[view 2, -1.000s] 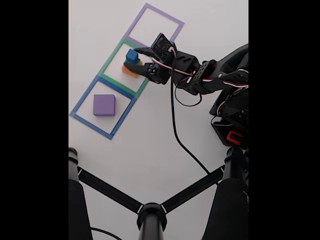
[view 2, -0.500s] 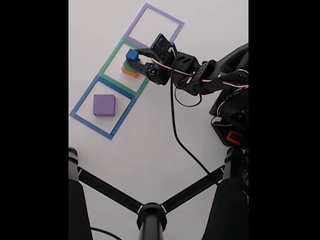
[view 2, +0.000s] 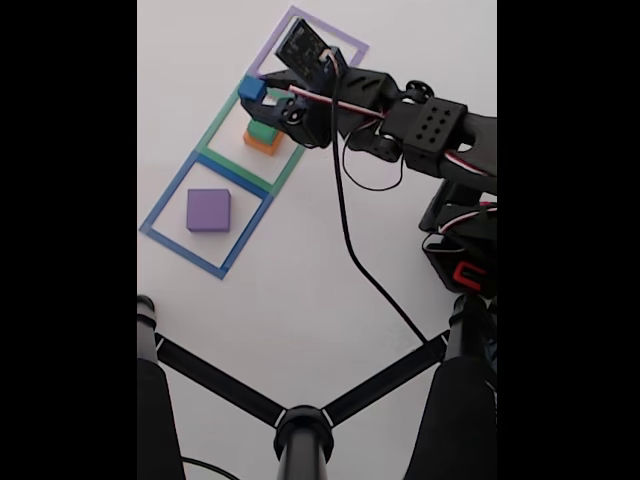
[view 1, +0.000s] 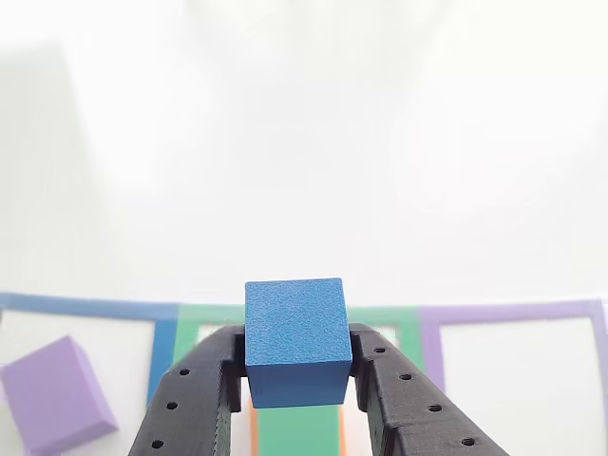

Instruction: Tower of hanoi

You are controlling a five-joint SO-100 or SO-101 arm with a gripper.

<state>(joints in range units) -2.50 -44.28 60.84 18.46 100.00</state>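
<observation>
Clamped in my black two-finger claw (view 1: pixel 296 380), the small matte blue cube (view 2: pixel 252 90) hangs above the green-on-orange block stack (view 2: pixel 263 137), toward eleven o'clock. I judge a transfer underway; next, carry it to another tape square. Arm (view 2: pixel 400 115) reaches from three o'clock. Flat purple block (view 2: pixel 208 210) sits apart.

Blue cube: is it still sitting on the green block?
No, the gripper holds the blue cube lifted clear of the green block.
</observation>
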